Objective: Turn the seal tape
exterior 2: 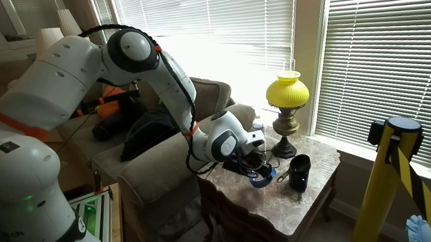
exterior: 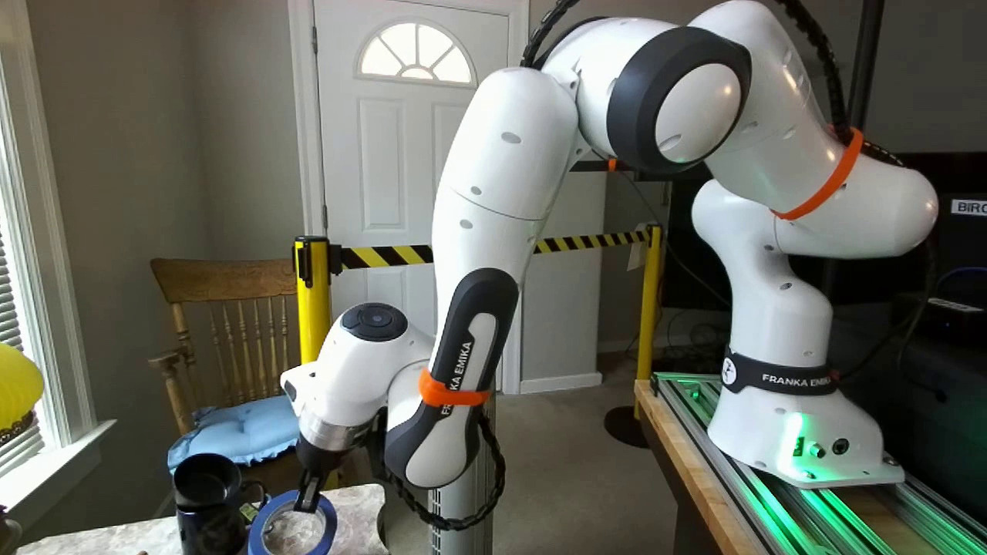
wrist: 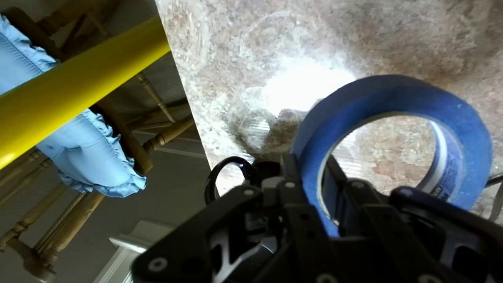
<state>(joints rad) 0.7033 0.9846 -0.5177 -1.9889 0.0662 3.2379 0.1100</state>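
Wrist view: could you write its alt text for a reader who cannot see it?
A black pincer holds a roll of blue tape, its jaws shut on the ring, one inside, one outside. Behind is a mottled tabletop; past its edge, a yellow post and a wooden chair with a blue cushion.

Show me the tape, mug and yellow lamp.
Tape (wrist: 393, 98): in the wrist view, its upper arc.
Mug (exterior 2: 300, 175): in an exterior view, outside wall.
Yellow lamp (exterior 2: 286, 126): in an exterior view, brass-coloured body.
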